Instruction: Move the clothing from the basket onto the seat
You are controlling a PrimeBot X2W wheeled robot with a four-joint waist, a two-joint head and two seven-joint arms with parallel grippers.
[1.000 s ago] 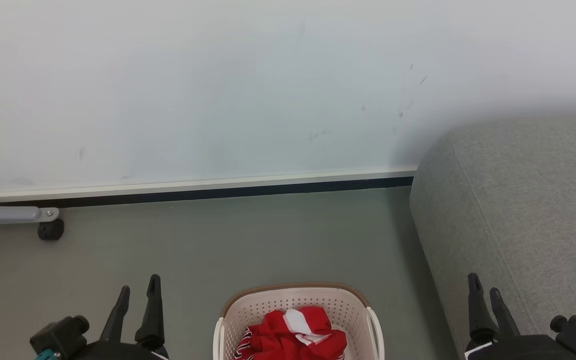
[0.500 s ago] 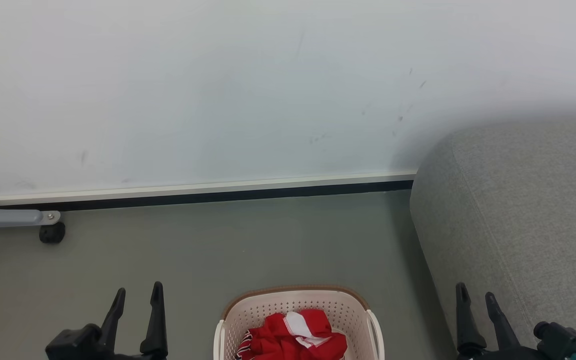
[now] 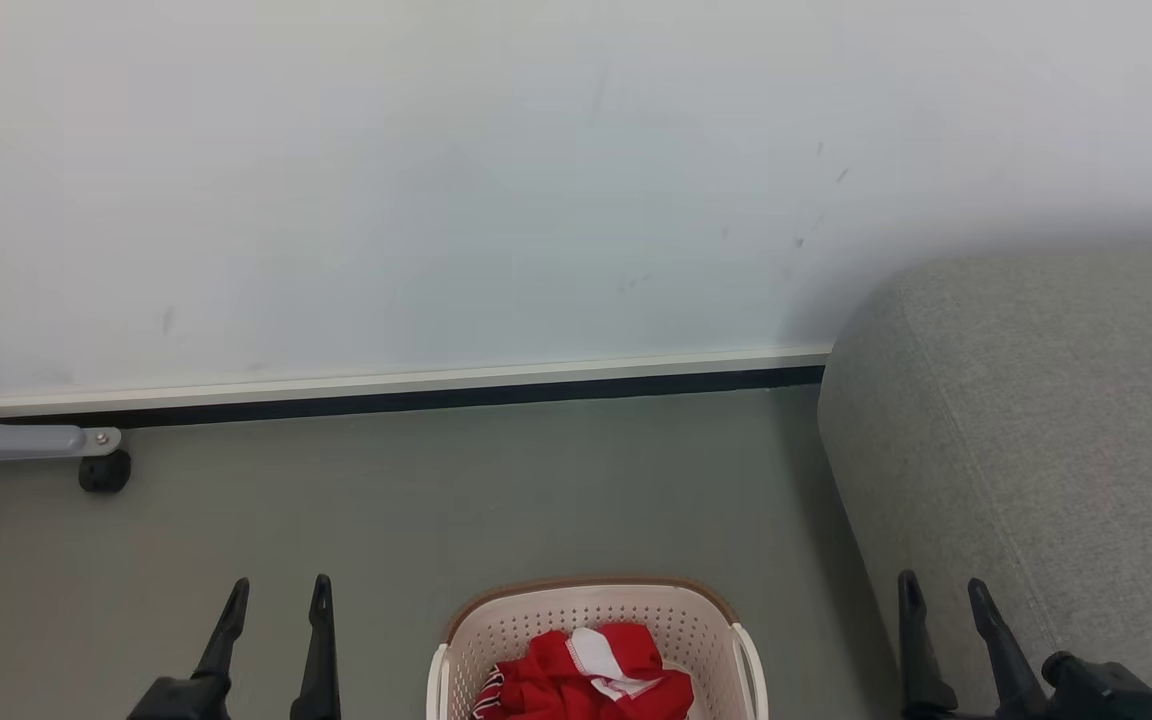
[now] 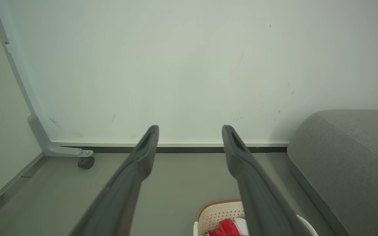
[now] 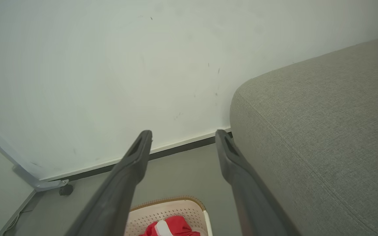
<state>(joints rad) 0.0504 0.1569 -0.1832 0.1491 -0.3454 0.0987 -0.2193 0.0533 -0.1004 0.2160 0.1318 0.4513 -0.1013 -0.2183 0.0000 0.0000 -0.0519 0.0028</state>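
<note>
Both stand spread and empty: left claw at seven o'clock, right claw at five. Bright red, white-trimmed clothing lies crumpled in the cream perforated plastic basket at six; its striped edge may be print, unreadable. Grey woven-fabric seat at three.

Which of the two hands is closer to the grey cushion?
The right hand, dark and two-fingered, beside the large grey woven-fabric seat; the left hand is farther off.

No readable text, label, brand, number or sign shows on anything
</note>
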